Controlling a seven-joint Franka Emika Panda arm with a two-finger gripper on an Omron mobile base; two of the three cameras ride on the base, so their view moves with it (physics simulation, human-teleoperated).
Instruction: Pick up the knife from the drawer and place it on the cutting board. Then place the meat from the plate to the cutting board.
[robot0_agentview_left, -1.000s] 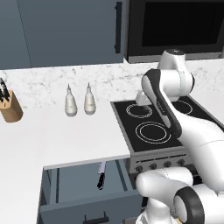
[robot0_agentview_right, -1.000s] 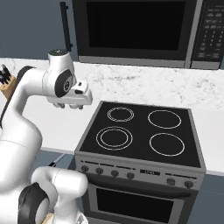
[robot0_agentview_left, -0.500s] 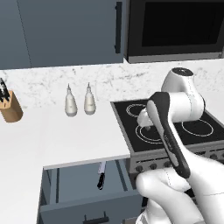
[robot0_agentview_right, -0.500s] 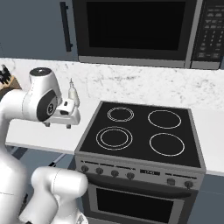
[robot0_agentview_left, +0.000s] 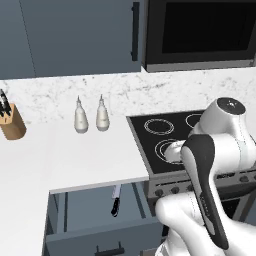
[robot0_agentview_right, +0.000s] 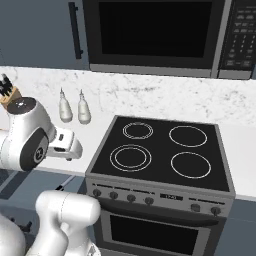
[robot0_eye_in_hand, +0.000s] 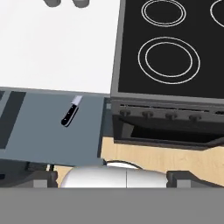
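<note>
The knife (robot0_agentview_left: 116, 200) lies in the open drawer (robot0_agentview_left: 85, 220), black handle toward the front and pale blade pointing under the counter edge. In the hand view the knife (robot0_eye_in_hand: 71, 111) is left of centre on the drawer floor (robot0_eye_in_hand: 48, 131), with its blade tip hidden by the counter lip. My gripper (robot0_eye_in_hand: 113, 178) hangs high above the drawer and the stove front. It is open, its dark fingertips (robot0_eye_in_hand: 43, 177) stand far apart, and nothing is between them. The cutting board, the meat and the plate are out of view.
A black stove (robot0_agentview_left: 167, 140) with four rings stands right of the white counter (robot0_agentview_left: 75, 155). Two pale shakers (robot0_agentview_left: 91, 115) stand by the back wall, and a wooden knife block (robot0_agentview_left: 10, 120) at the far left. A microwave (robot0_agentview_right: 155, 32) hangs above the stove.
The arm has dropped from high over the stove and drawn back toward its base. The jaws have spread wider. The knife and drawer have not moved.
</note>
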